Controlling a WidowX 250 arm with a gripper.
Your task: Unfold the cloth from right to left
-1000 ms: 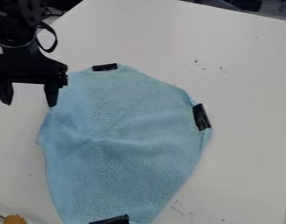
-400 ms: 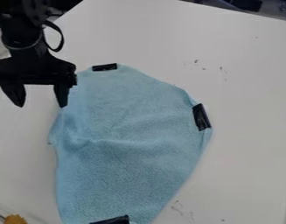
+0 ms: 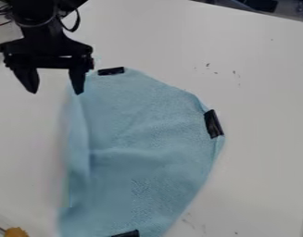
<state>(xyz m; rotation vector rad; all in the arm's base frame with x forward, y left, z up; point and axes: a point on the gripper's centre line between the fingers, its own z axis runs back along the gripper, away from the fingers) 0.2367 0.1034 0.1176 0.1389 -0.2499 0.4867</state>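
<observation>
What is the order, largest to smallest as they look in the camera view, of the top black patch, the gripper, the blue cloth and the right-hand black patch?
Blue cloth
Gripper
Right-hand black patch
Top black patch

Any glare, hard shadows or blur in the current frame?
Camera view: no strong glare on the table, which looks softly and fairly evenly lit; only a faint, soft-edged shading beside the left edge of the cloth, no hard shadow; that same left edge is smeared, perhaps by motion; the gripper reads near-black, with little surface detail.
</observation>
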